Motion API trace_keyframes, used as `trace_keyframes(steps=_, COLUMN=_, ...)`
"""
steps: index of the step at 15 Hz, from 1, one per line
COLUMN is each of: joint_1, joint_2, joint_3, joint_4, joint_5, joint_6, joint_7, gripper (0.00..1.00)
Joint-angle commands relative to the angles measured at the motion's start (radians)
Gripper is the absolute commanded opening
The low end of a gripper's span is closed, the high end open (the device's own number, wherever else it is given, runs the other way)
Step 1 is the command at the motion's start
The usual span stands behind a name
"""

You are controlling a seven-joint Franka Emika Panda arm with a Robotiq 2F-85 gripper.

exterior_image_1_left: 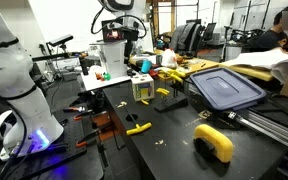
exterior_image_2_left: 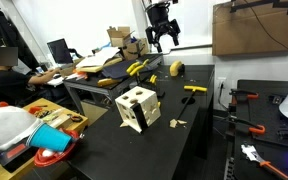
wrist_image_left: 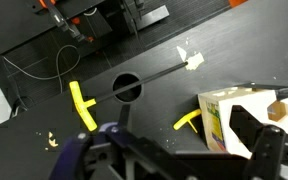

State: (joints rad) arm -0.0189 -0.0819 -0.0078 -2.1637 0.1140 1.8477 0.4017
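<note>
Hanging high above the tabletop [exterior_image_2_left: 199, 130], your pincer [exterior_image_2_left: 161, 40] has its jaws wide apart and nothing between them. The wrist view shows the same, with the pincer [wrist_image_left: 174, 135] reaching in from the bottom edge and the yellow angle and part of the box in view below, between its fingers [wrist_image_left: 246, 122].

For containers, the box [exterior_image_2_left: 137, 108] is the nearest one. It stands on the tabletop below the pincer and off to one side; in the wrist view it sits at the right, partly behind one finger. Its pale top has several cutouts, with tan wood showing through one, and you cannot tell what else is inside. A bin [exterior_image_1_left: 224, 88] with a dark blue lid shut sits well apart from the box in an exterior view, so its contents are hidden.

The box is a pale cube with a colourful label on one side and cutouts of different shapes in its faces, round and square among them. It rests flat and nothing touches it.

Around it, a yellow T [wrist_image_left: 81, 105] lies on the tabletop near a round hole [wrist_image_left: 127, 87], and a yellow angle [wrist_image_left: 187, 122] lies just beside the box.
</note>
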Motion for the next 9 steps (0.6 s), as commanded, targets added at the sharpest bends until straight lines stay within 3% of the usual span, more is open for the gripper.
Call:
trace_keyframes(steps=1, joint_1=-0.003, joint_2=-0.009, joint_3=0.012, joint_4=-0.032, joint_5=-0.067, joint_6=0.103, joint_7=0.105, gripper=1.0)
trace_keyframes(steps=3, joint_1=-0.001, joint_2=-0.027, joint_3=0.017, joint_4=-0.044, joint_5=-0.13, joint_6=0.11, joint_7=0.147, gripper=1.0)
trace_keyframes(steps=4, joint_1=-0.003, joint_2=0.002, joint_3=0.007, joint_4=-0.017, joint_5=-0.088, joint_6=0.088, joint_7=0.099, gripper=1.0)
trace_keyframes(steps=9, joint_1=-0.002, joint_2=0.001, joint_3=0.013, joint_4=-0.019, joint_5=-0.114, joint_6=0.091, joint_7=0.117, gripper=1.0)
